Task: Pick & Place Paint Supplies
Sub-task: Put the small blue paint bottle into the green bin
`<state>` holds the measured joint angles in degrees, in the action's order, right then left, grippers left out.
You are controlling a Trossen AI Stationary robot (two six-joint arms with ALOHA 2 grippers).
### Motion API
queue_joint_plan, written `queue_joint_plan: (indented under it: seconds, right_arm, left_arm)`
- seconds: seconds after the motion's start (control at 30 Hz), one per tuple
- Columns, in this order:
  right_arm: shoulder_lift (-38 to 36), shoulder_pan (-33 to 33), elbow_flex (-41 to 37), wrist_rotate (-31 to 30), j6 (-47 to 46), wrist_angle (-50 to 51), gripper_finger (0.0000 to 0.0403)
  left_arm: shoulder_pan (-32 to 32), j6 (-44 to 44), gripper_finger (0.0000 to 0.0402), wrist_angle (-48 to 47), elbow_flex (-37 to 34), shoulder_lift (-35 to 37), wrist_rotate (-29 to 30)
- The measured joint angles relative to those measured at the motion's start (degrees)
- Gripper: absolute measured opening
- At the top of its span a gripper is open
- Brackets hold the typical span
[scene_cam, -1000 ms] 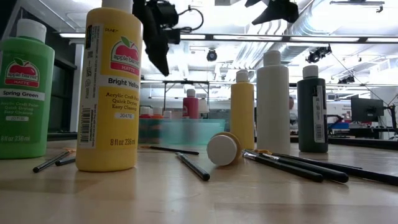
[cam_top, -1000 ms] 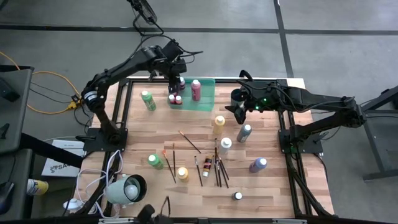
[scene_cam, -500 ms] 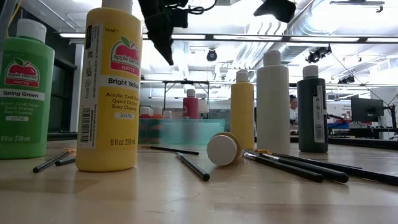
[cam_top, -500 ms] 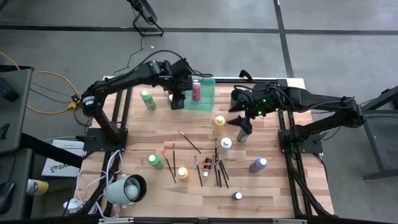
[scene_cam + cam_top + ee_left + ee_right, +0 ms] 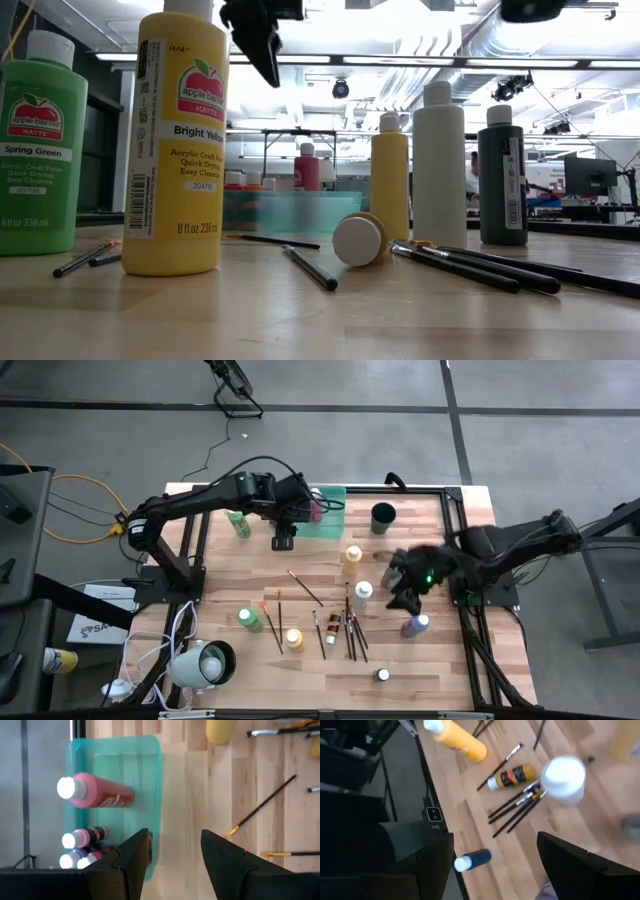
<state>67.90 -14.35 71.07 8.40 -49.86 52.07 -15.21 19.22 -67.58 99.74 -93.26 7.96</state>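
Since a second ago both arms are pulling away from the far end of the bench [image 5: 320,670]. The left gripper [image 5: 283,541] was over the green tray [image 5: 336,522]; now it is hanging just off the tray's near-left corner, above bare wood, its jaws standing apart with nothing between them. The right gripper [image 5: 405,586] was beside the dark cup [image 5: 383,517]; now it is sitting lower down the right side, jaws spread wide and empty, between the grey-capped bottle [image 5: 391,572] and the purple bottle [image 5: 415,625]. It is hanging over them, so that bottle is partly hidden.

In the tray the pink bottle [image 5: 95,794] is standing upright, with a few small bottles [image 5: 82,838] crowded into the end next to it. The left jaws are framing the tray's long edge and the bare boards beside it.

Open room is lying between the tray and the scattered brushes [image 5: 350,632]; the middle is crowded with the yellow bottle [image 5: 352,557], the white bottle [image 5: 361,593] and the brushes. A small dark bottle [image 5: 382,675] is resting close to the near edge, and a green bottle [image 5: 237,521] is standing left of the tray.
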Motion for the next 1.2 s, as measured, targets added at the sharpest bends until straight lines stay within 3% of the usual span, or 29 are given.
queue_joint_plan:
  seconds: [0.47,0.67,0.87,1.2]
  right_arm:
    - [14.3,-32.1,0.0,-25.0,-43.4,-0.3,0.0279]
    - [22.7,-41.6,0.0,-33.9,-58.2,-5.8,0.0279]
    - [30.8,-45.5,0.0,-33.3,-62.6,-12.4,0.0279]
    - [40.6,-46.0,0.0,-35.4,-60.7,-16.3,0.0279]
  left_arm:
    - [0.6,6.6,0.0175,-0.8,0.0,3.2,-0.4]
    - [0.6,9.3,0.0175,-1.6,0.0,3.2,-1.7]
    - [0.6,10.4,0.0175,-1.5,0.0,3.2,-2.2]
    - [0.6,10.5,0.0175,-1.5,0.0,3.2,-2.7]
